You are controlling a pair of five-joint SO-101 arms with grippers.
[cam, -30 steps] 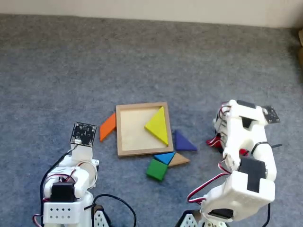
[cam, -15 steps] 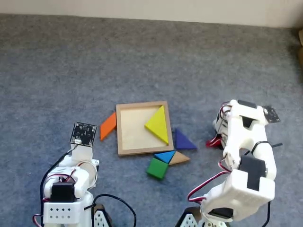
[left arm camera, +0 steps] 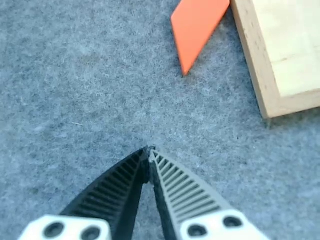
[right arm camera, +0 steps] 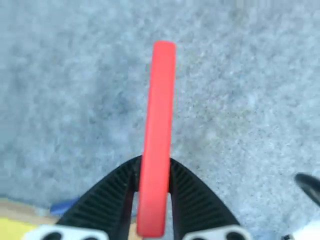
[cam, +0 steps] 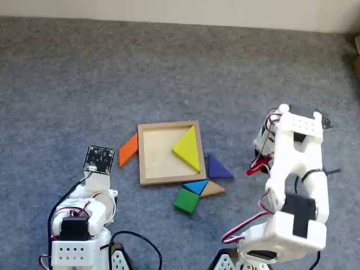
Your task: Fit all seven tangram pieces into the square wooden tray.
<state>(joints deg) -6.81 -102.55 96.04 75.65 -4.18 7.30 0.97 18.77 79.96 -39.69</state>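
The square wooden tray [cam: 147, 152] lies mid-table with a yellow triangle [cam: 188, 148] inside it. An orange piece [cam: 128, 149] [left arm camera: 199, 25] lies just outside the tray's left rim [left arm camera: 260, 75]. By the tray's lower right corner sit a dark blue triangle [cam: 217, 167], a light blue triangle [cam: 196, 187], a tan piece [cam: 214, 190] and a green square [cam: 185, 201]. My right gripper [right arm camera: 153, 170] is shut on a red piece [right arm camera: 157, 135] [cam: 257, 165], held edge-on above the carpet right of the tray. My left gripper [left arm camera: 149, 155] is shut and holds nothing, low over the carpet near the orange piece.
Grey carpet [cam: 169, 73] covers the table, with wide bare room behind the tray. A pale wall strip [cam: 180, 11] runs along the far edge. The two arm bases [cam: 79, 236] stand at the near edge.
The right arm has risen and shifted slightly right, carrying the red piece off the carpet. The left arm has not moved.
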